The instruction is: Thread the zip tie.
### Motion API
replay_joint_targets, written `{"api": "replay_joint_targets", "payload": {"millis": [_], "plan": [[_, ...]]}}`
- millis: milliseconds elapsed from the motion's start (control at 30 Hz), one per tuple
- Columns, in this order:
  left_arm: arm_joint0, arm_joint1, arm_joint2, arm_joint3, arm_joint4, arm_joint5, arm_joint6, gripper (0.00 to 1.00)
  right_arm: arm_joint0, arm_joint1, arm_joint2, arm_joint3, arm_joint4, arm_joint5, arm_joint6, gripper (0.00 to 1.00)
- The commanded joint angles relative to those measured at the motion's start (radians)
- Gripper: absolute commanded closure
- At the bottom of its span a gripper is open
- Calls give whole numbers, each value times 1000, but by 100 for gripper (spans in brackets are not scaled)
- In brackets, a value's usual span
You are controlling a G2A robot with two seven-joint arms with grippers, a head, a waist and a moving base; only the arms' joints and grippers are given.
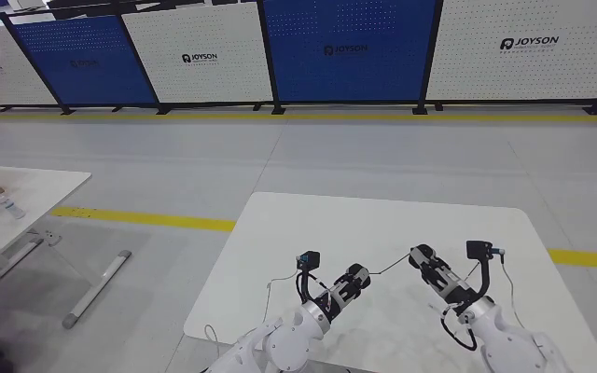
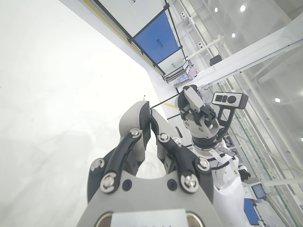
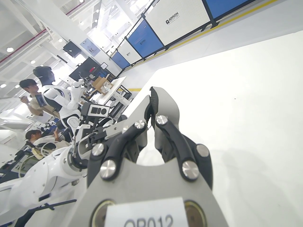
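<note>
A thin black zip tie (image 1: 389, 266) is stretched in the air well above the white table (image 1: 373, 219), between my two grippers. My left gripper (image 1: 362, 272) is shut on one end; in the left wrist view the tie (image 2: 163, 101) leaves its closed fingertips (image 2: 150, 111) and runs to the right gripper (image 2: 187, 92). My right gripper (image 1: 414, 255) is shut on the other end, and its pads (image 3: 151, 93) are pressed together in the right wrist view. Both grippers hover near the table's front, a short gap apart.
A second white table (image 1: 37, 191) stands off to the left across the floor. Blue and white partition panels (image 1: 345, 47) line the back behind a yellow floor line (image 1: 140, 218). The left arm (image 3: 59, 164) lies close beside the right gripper.
</note>
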Motion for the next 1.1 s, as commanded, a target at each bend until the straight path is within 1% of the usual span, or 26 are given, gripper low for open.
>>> {"api": "replay_joint_targets", "payload": {"millis": [0, 267, 567, 1067], "plan": [[0, 0, 0, 0, 0, 0, 0, 100, -2, 0, 3, -2, 0, -1, -1, 100], [0, 0, 0, 0, 0, 0, 0, 100, -10, 0, 4, -14, -11, 2, 5, 100], [0, 0, 0, 0, 0, 0, 0, 100, -3, -2, -2, -8, -14, 7, 11, 100], [0, 0, 0, 0, 0, 0, 0, 100, -15, -1, 13, -19, -8, -1, 12, 100]]}}
